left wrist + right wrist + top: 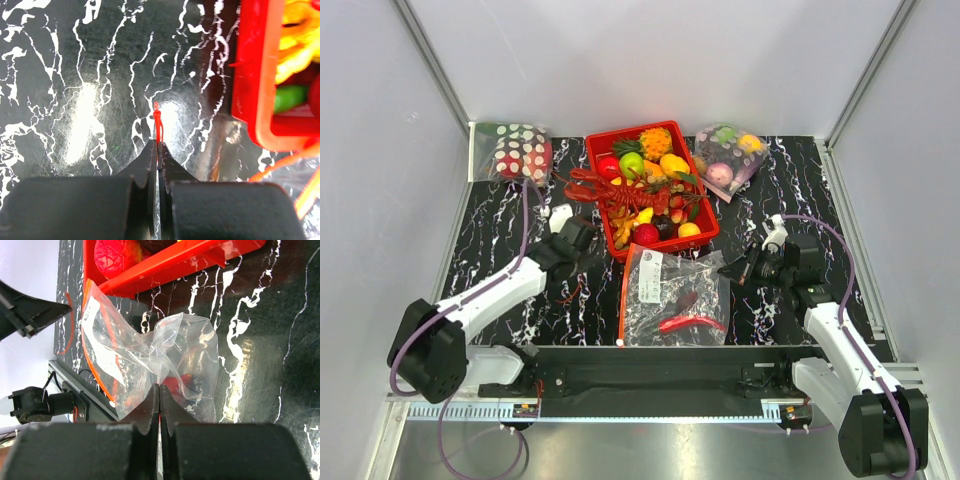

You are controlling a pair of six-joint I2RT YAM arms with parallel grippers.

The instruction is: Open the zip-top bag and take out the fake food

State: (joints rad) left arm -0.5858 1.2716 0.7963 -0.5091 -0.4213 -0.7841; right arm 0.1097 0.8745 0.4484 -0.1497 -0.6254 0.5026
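Observation:
The clear zip-top bag [670,300] lies near the front edge with its orange zip strip [623,300] on the left. A red chili [690,323] lies inside it. My right gripper [728,268] is shut on the bag's crinkled right edge [165,355], where the plastic bunches into the fingertips [159,386]. The red lobster [610,190] lies outside the bag, across the left rim of the red basket. My left gripper [588,240] sits left of the basket, just above the table. It is shut on a thin red strand [158,122], apparently a lobster feeler, whose free end pokes out past the tips.
The red basket [603,135] of fake fruit stands at the back centre, close to my left gripper's right side [250,75]. A white-dotted red bag [520,150] lies back left. A clear bag of pastel fruits [728,158] lies back right. White walls enclose the black marbled table.

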